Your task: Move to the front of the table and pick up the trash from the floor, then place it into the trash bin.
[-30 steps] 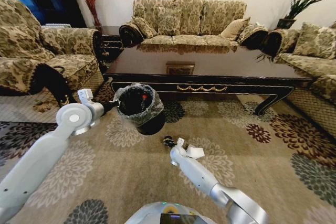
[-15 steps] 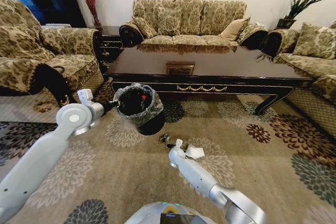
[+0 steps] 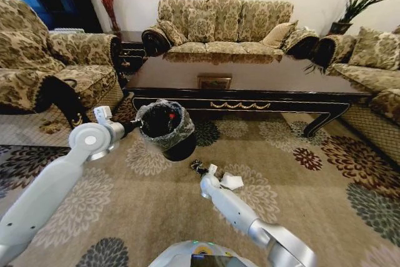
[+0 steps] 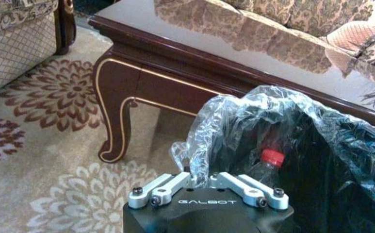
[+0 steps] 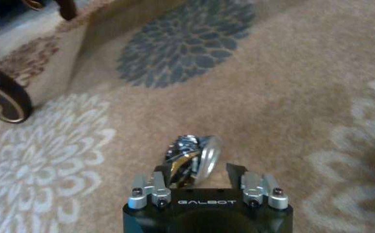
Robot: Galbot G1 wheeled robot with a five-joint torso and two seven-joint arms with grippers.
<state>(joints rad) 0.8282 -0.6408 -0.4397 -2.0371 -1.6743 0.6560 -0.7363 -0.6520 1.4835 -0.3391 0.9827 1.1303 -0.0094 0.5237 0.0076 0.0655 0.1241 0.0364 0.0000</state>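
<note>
Right gripper [image 5: 203, 187] open around dark foil scrap [image 5: 190, 158], low over carpet [image 3: 300, 179]; a thin grip may drop it before trash bin [image 3: 166, 130] at 11 o'clock, whose rim left gripper [image 4: 203, 187] pinches.

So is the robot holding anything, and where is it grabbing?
The left tool pinches the trash bin by its bag-covered rim. The right tool is around a small shiny piece of trash, open and not gripping it.
</note>
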